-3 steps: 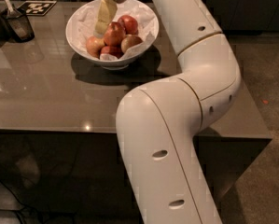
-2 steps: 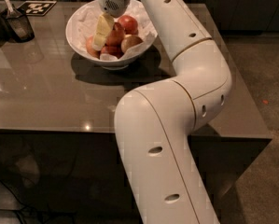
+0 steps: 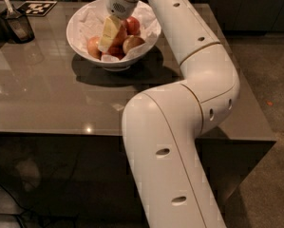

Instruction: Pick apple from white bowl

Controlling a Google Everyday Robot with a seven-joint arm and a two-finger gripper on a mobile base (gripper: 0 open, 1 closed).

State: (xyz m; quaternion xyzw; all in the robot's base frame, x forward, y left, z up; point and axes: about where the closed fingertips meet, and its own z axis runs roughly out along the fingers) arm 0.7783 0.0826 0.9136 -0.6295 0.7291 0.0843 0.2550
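Observation:
The white bowl (image 3: 80, 51) stands on the dark table at the back, lined with crumpled white paper. Several apples lie in it: a red one (image 3: 133, 25) at the back right, a paler one (image 3: 132, 43) at the right and one (image 3: 93, 46) at the left. My gripper (image 3: 109, 36), pale yellow at its tip, hangs from the white arm and reaches down into the middle of the bowl among the apples. It hides the apples in the middle.
A small dark container with a utensil (image 3: 19, 25) stands at the table's back left. A black-and-white marker tag (image 3: 37, 7) lies behind it. My big white arm (image 3: 179, 127) crosses the table's (image 3: 46, 94) right side and front edge.
My gripper has gone down from above the bowl's rim into the bowl, among the apples. The bowl has not moved.

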